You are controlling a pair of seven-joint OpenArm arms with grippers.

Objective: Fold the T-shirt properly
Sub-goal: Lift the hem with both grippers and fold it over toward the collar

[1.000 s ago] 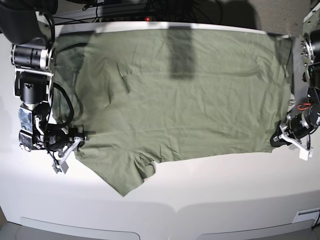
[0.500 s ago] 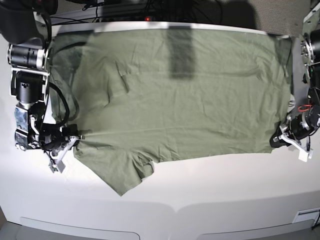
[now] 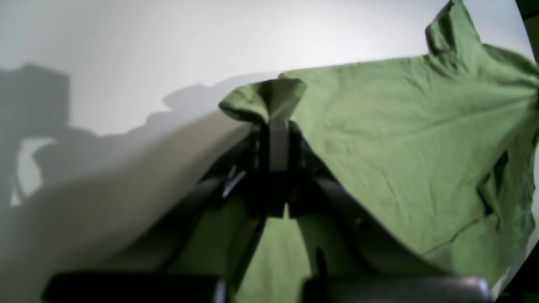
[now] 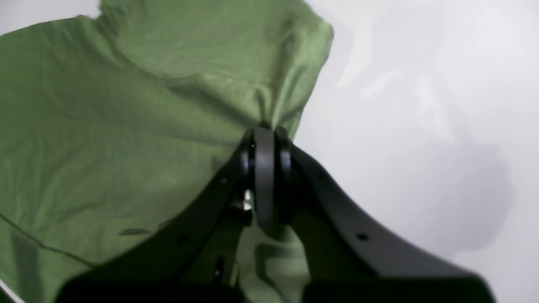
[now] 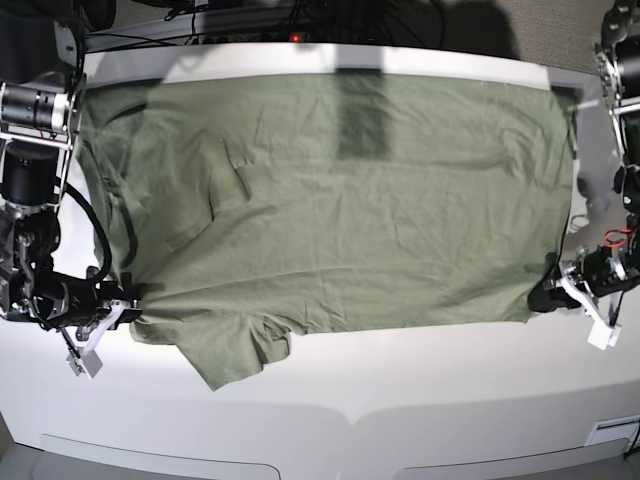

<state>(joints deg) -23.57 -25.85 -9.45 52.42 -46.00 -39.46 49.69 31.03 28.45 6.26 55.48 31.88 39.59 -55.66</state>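
With each pincer, left (image 5: pixel 548 296) and right (image 5: pixel 128 310), clamped on the T-shirt (image 5: pixel 350 200) hem ahead of its tips, lift both evenly, keeping cloth taut.

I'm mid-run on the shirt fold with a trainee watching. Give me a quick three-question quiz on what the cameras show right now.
1. True or false: both pincers are shut on the T-shirt.
2. Multiple choice: in the base view, the sleeve that lies on the near side of the table is closer to the A) left pincer, B) right pincer, C) neither.
3. Short answer: is the shirt folded over itself or spread as a single flat layer?

Key
1. True: each wrist view shows cloth pinched between closed jaws.
2. B.
3. Partly folded over itself, stretched between the two pincers.
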